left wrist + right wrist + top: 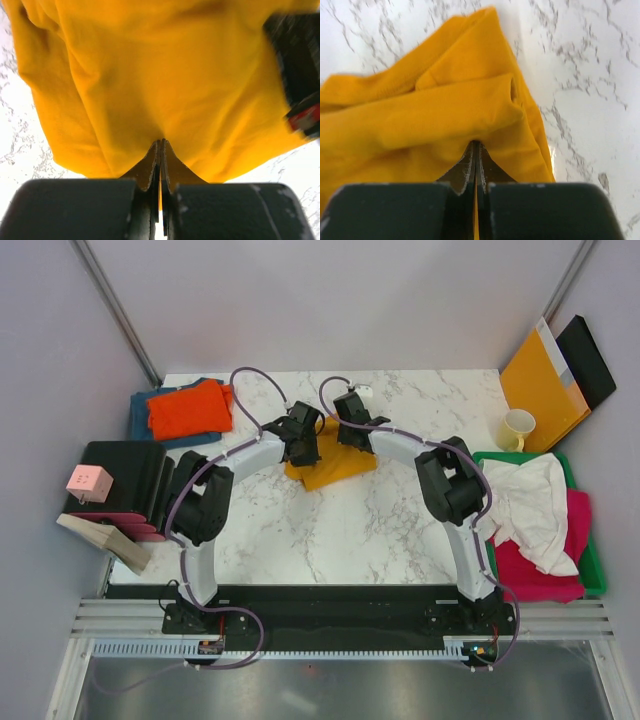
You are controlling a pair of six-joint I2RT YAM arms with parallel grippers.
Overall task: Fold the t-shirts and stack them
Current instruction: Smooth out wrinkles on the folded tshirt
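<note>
Left gripper [161, 146] is clamped shut on an edge of the mustard-yellow t-shirt [150, 75], its fingertips pressed together with a thin fold of yellow cloth pinched between them. In its wrist view, the rest of the shirt spreads out bunched and creased just beyond the fingertips and fills most of the picture. The marble table [20, 135] shows to either side.

The right gripper [475, 149] is closed on the same shirt in the same way, with a sliver of yellow fabric caught between its tips. Ahead of it the cloth lies in rumpled folds, mostly to its left, with bare marble to its right.

From above, the two grippers sit close beside each other near the middle of the table. The yellow shirt is gathered in a small heap under and between them, reaching from their tips back toward the arm bases.

Well out to the left gripper's side, the orange t-shirt [188, 408] lies folded on the teal-blue t-shirt [140, 418]. Well out to the right gripper's side, the white t-shirt [530, 505] is heaped over the magenta t-shirt [540, 578] in a green bin [597, 575].
</note>
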